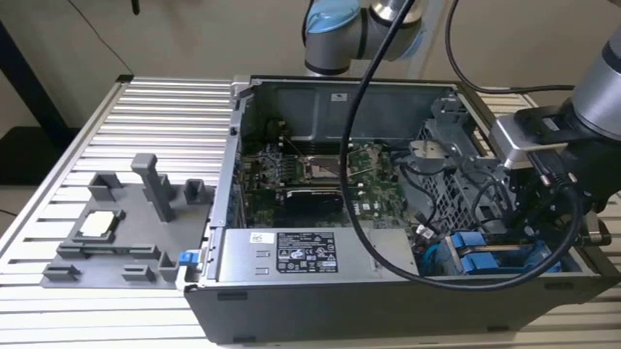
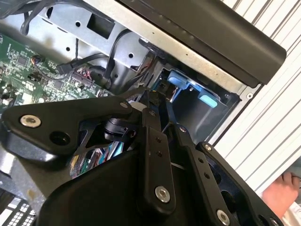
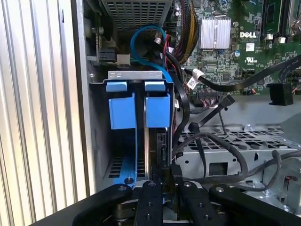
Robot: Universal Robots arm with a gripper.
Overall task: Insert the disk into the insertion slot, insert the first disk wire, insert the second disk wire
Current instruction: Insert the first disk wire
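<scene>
1. The computer case (image 1: 388, 305) lies open on the surface (image 1: 165, 109), so the arm can reach inside from above.
2. The disk (image 3: 157, 110) stands in its slot (image 3: 115, 167), in the case's corner at the exterior view's right. Its blue frame faces up.
3. The pincer (image 3: 168, 181) looks squeezed on a black plug (image 3: 171, 172), touching the disk's edge, likely to push it in.

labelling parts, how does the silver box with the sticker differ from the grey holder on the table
The silver box is bare metal with a sticker; the grey holder is matte, with upright posts. The silver box sits inside the computer case; the grey holder lies outside on the slatted table. Both are grey-toned.
</scene>
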